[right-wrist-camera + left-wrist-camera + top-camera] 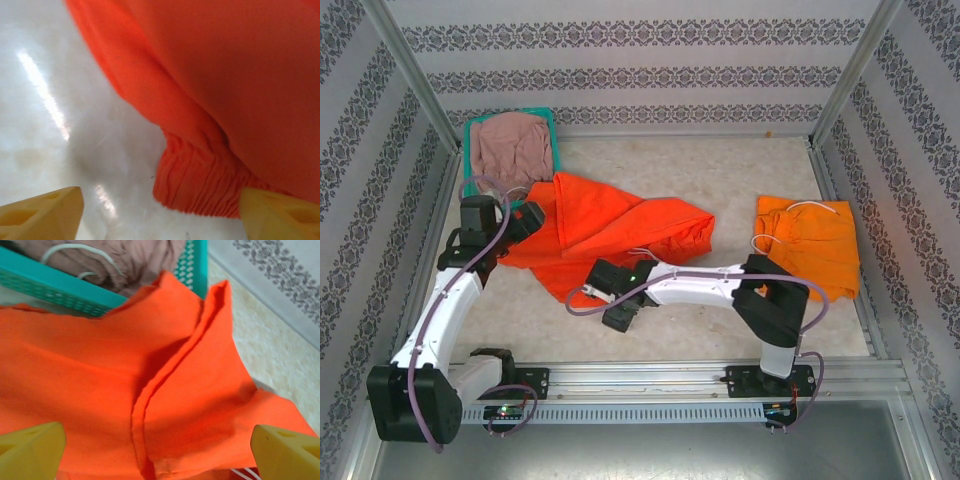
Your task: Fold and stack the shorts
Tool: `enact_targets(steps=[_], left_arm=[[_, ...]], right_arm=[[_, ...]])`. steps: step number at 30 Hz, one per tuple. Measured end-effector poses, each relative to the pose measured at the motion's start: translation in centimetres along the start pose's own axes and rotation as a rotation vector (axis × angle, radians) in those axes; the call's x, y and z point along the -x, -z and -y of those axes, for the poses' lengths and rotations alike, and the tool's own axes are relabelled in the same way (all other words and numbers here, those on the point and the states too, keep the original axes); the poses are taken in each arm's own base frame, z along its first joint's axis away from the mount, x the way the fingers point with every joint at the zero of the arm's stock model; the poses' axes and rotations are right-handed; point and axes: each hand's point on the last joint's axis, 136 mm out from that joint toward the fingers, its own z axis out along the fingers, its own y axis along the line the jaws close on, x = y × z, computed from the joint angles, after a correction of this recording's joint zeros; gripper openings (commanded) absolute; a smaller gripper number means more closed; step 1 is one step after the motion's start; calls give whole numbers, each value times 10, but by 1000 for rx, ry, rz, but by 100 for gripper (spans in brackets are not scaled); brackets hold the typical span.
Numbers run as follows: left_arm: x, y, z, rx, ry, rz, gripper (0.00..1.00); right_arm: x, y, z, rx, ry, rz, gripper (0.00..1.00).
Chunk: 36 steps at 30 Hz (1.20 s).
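The red-orange shorts (610, 225) lie spread and rumpled on the worktop (720, 165), directly under both grippers, so they look to be the pair being worked on. The left gripper (160, 455) hangs released, jaws wide, well above a creased fold of the cloth at the end beside the teal basket (50, 285), probably lined up to pinch that edge. The right gripper (160, 210) is also unclenched and holds nothing. A gathered elastic corner sits between its jaws, close to one finger, so it seems set low to take that corner. Holds at opposite ends would let the arms fold the cloth flat. The dusty pink shorts (510, 145) sit in the basket beyond the left gripper. The yellow-orange shorts (810, 245) lie well apart from the right gripper, apparently as the stack's base.
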Motion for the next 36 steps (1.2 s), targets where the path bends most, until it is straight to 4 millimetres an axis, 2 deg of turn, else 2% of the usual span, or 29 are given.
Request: enact_targets(steps=[3, 7, 10, 13, 16, 19, 23, 28, 36], left_arm=[[7, 7, -10, 17, 36, 36, 94], [13, 14, -20, 53, 72, 81, 90], [15, 16, -29, 96, 98, 100, 86], [9, 16, -38, 132, 124, 94, 84], [-4, 12, -48, 160, 154, 60, 82], [-24, 6, -57, 180, 177, 13, 82], [-60, -2, -66, 205, 180, -70, 79], [-106, -8, -91, 270, 205, -167, 74], [-131, -22, -125, 436, 205, -262, 69]], right_arm=[[-6, -15, 9, -53, 19, -53, 51], [-7, -15, 22, -102, 18, -62, 24], [-16, -15, 50, -155, -19, -81, 9], [-41, -7, 89, -206, -97, -108, 3], [-74, 6, 132, -261, -204, -148, 0], [-92, 17, 161, -304, -281, -166, 0], [-94, 21, 166, -314, -292, -171, 0], [-96, 22, 168, -318, -312, -174, 0], [-99, 23, 172, -321, -328, -176, 0]])
